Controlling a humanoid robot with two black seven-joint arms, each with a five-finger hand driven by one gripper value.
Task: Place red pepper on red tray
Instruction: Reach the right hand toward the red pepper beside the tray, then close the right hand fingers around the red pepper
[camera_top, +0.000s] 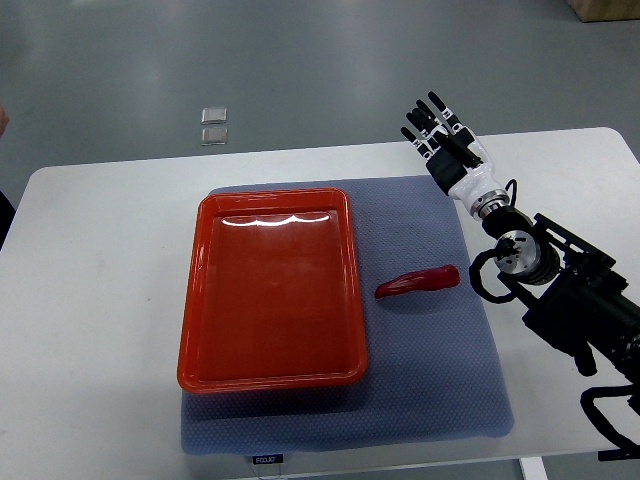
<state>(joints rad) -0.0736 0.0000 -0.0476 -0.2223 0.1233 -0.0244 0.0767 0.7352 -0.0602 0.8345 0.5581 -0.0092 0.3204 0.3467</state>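
Note:
A red pepper (418, 282) lies on the blue-grey mat (440, 380), just right of the red tray (272, 288). The tray holds nothing. My right hand (443, 138) is stretched out flat over the table's far edge, fingers spread and holding nothing, well beyond and right of the pepper. Its arm comes in from the lower right. My left arm does not show.
The mat lies on a white table (95, 300). Two small clear squares (214, 125) lie on the grey floor beyond the table's far edge.

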